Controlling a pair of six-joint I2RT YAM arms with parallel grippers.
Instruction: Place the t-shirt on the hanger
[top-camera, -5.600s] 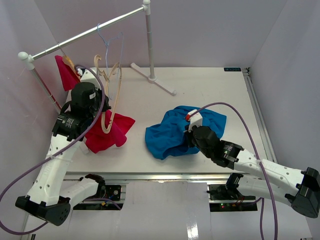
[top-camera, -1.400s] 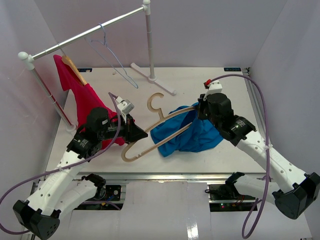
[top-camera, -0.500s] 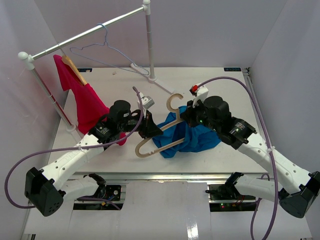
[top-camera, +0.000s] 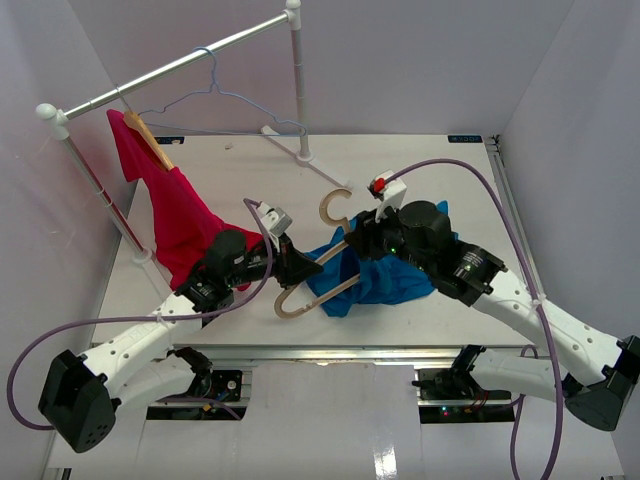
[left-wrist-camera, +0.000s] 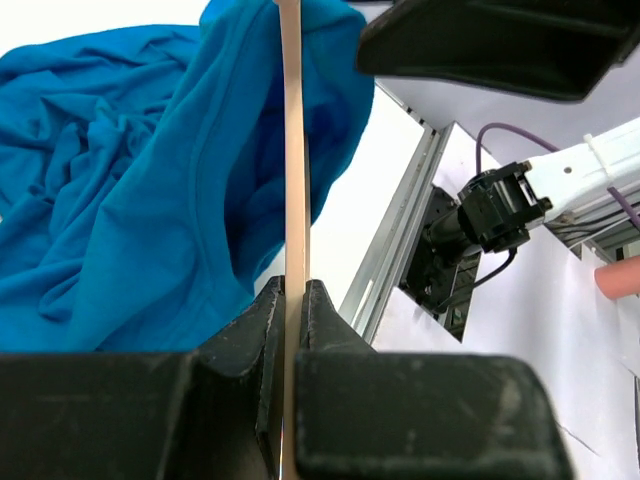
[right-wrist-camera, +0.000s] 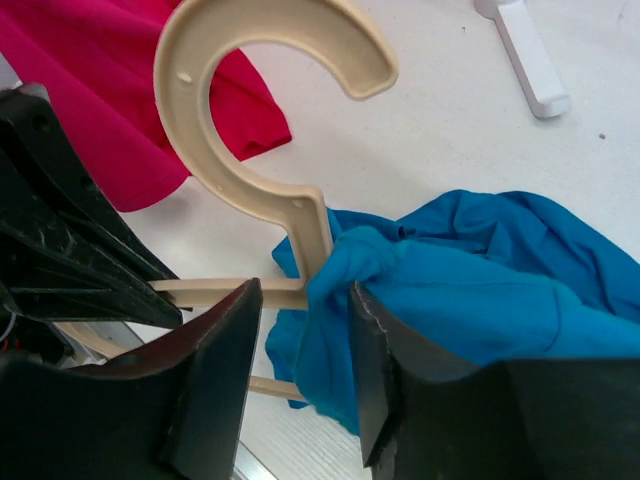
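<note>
The tan plastic hanger (top-camera: 300, 298) hangs tilted above the table, its hook (top-camera: 335, 205) pointing away. My left gripper (top-camera: 298, 268) is shut on its thin bar (left-wrist-camera: 291, 150), which runs up between the jaws (left-wrist-camera: 293, 287). The blue t-shirt (top-camera: 395, 285) hangs bunched over the hanger's right side and fills the left of the left wrist view (left-wrist-camera: 140, 200). My right gripper (top-camera: 365, 240) is at the hanger's neck (right-wrist-camera: 312, 232). In its wrist view, that gripper (right-wrist-camera: 303, 292) stands open, with a fold of the t-shirt (right-wrist-camera: 440, 290) in the gap against the right finger.
A clothes rack stands at the back left, with a metal rail (top-camera: 170, 70), a post (top-camera: 296, 90) and a white foot (top-camera: 310, 162). A red shirt (top-camera: 170, 205) on its own wooden hanger and a pale-blue wire hanger (top-camera: 215, 95) hang from it. The table's near edge rail (left-wrist-camera: 400, 240) is close.
My right gripper's jaws have opened; they were shut on the t-shirt before. In the last moment, both arms and the hanger have shifted slightly left and nearer. The wire hanger has swung on the rail.
</note>
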